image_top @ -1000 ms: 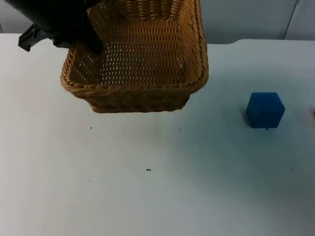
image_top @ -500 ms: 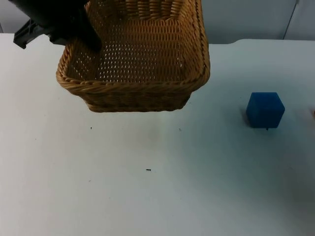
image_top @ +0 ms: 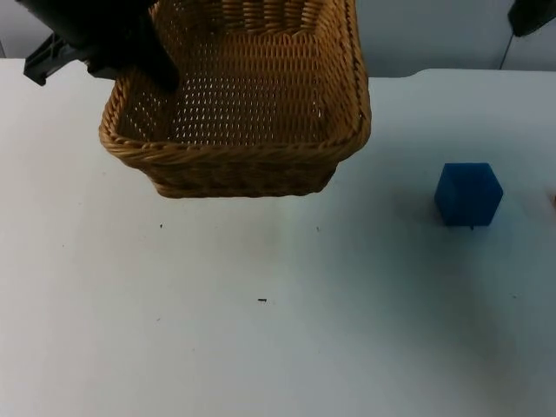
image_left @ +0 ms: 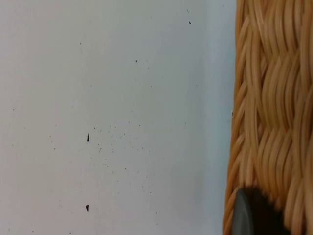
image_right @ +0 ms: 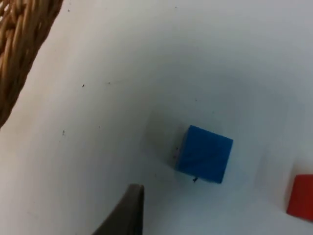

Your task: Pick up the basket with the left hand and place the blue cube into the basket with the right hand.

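The left gripper [image_top: 152,74] has the basket [image_top: 239,95] clamped by its rim at the left side; in the left wrist view a black fingertip [image_left: 254,215] presses vs the woven wall, so it's closed on the wicker. The basket looks lifted off the table [image_top: 261,330], tipped a bit w/ the open side up and toward the camera, prob. so the right arm has a clear drop-in from above. Its long axis runs roughly left-right across the table, mouth facing up.

The blue cube [image_top: 468,194] sits on the table, well apart from the basket, off to the right arm's side, flat on one face, not yet touched. In the right wrist view it appears turned slightly, edges not square to the basket. A red block [image_right: 299,196] lies near it.

The right gripper [image_top: 530,16] is high at the far right corner, above and beyond the cube; whether its fingers are open or closed can't be told from here. Next step, as a guess: descend over the cube.
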